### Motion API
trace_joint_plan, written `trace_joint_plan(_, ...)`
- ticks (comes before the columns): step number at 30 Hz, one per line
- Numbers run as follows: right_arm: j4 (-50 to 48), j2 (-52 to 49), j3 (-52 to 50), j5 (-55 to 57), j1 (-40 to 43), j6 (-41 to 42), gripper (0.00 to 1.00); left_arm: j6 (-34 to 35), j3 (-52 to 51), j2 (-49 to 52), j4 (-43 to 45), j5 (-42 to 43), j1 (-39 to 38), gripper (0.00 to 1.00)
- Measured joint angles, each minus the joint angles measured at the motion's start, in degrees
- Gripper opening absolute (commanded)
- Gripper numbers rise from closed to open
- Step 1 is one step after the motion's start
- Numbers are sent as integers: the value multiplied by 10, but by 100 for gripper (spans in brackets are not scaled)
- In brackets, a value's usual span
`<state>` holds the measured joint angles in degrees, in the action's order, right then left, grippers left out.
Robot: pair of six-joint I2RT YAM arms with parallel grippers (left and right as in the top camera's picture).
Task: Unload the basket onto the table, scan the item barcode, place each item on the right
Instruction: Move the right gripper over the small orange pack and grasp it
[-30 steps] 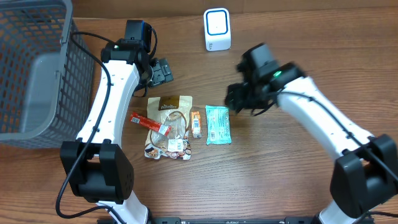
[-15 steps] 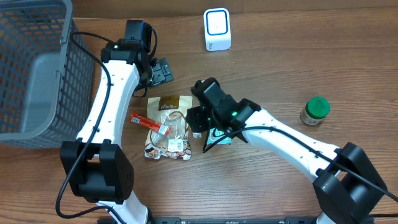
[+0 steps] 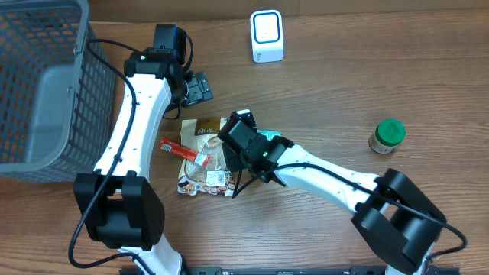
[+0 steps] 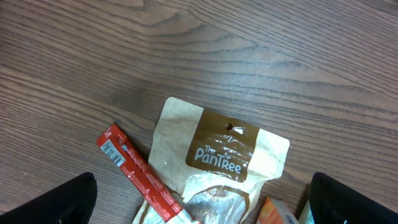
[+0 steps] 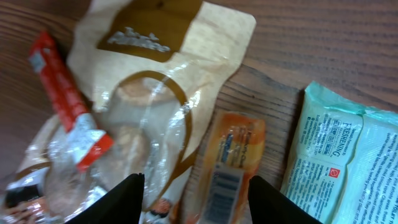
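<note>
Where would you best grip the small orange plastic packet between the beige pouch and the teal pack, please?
Across its narrow width, near the middle, straight down from above. The small orange plastic packet lies flat and long, and the beige paper pouch and teal plastic pack crowd its sides, so go gently.

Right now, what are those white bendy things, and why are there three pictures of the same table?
Those are the robot's left arm and right arm at a wooden table. The wide picture looks down from above; the other two come from cameras on the wrists. The left gripper is open near a brown snack pouch and a red stick. The right gripper is open too, hovering over an orange bar beside a teal packet. Nothing is held. There's also a grey basket, a white scanner and a green-lidded jar.
</note>
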<state>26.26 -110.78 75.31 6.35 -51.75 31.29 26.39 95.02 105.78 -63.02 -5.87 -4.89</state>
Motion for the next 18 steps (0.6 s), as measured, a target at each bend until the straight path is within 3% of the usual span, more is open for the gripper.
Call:
trace_joint_plan(5, -1, -17, 0, 6, 0, 0, 54, 0, 0, 0, 0, 0, 0, 100)
trace_joint_plan(10, -6, -17, 0, 7, 0, 0, 37, 0, 0, 0, 0, 0, 0, 100)
trace_joint_plan(18, -3, -17, 0, 10, 0, 2, 40, 0, 0, 0, 0, 0, 0, 100)
